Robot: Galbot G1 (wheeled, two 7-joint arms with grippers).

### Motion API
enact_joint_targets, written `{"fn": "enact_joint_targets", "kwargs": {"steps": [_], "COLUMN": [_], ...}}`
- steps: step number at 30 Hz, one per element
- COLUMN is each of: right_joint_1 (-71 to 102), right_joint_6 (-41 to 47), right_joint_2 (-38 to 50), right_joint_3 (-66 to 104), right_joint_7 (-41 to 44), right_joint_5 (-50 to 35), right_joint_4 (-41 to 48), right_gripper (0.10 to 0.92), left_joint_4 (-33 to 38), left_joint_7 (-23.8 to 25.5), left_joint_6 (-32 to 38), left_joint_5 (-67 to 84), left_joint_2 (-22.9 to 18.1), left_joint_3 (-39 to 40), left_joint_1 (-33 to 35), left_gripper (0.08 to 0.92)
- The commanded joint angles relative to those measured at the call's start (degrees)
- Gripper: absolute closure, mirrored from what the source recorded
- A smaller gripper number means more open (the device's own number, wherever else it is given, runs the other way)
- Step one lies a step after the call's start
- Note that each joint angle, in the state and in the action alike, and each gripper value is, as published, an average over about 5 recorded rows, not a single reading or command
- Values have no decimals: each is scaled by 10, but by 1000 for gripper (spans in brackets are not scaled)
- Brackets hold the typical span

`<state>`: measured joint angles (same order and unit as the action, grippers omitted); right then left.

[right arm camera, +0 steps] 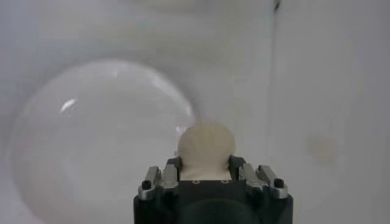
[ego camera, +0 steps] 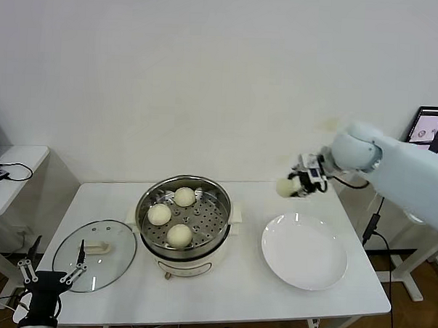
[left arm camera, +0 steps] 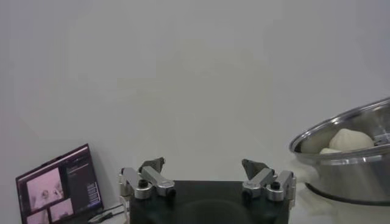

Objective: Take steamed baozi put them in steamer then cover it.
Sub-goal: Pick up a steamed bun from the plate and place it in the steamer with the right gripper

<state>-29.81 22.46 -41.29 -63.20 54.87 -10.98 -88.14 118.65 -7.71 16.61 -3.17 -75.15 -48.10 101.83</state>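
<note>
The steel steamer (ego camera: 221, 208) stands mid-table on its cream base, with three cream-white baozi (ego camera: 159, 214) (ego camera: 185, 197) (ego camera: 179, 235) on its perforated tray. My right gripper (ego camera: 292, 186) is shut on the fourth baozi (ego camera: 284, 186) and holds it in the air above the table, right of the steamer and behind the white plate (ego camera: 304, 250). In the right wrist view the baozi (right arm camera: 206, 148) sits between the fingers at the plate's right edge. The glass cover (ego camera: 113, 261) lies flat on the table left of the steamer. My left gripper (ego camera: 51, 270) is open, parked in the air at the table's front left.
A small white side table (ego camera: 15, 162) with cables stands at the far left. A monitor (ego camera: 433, 131) is at the far right. The left wrist view shows the steamer's rim (left arm camera: 347, 137) and a laptop screen (left arm camera: 58, 190).
</note>
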Motion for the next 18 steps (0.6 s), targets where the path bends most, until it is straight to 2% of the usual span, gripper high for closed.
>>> {"fn": "enact_joint_targets", "kwargs": {"steps": [1, 10, 18], "right_joint_1": [-111, -34, 34], "right_joint_6": [106, 185, 192], "right_joint_2": [-127, -247, -316], "right_joint_3": [-83, -92, -86], "right_joint_7": [-75, -163, -186], "right_joint_5": [-195, -230, -203], "right_joint_4": [-60, -4, 70], "right_gripper": [522, 516, 516], "left_joint_4": [4, 6, 3], "left_joint_7": [0, 0, -1], "left_joint_6": [-1, -1, 1], "left_joint_5": [-1, -1, -1], "left_joint_2": [-3, -10, -15], "left_joint_3": [1, -3, -6], "left_joint_1": [-3, -2, -1], "left_gripper": [177, 177, 177]}}
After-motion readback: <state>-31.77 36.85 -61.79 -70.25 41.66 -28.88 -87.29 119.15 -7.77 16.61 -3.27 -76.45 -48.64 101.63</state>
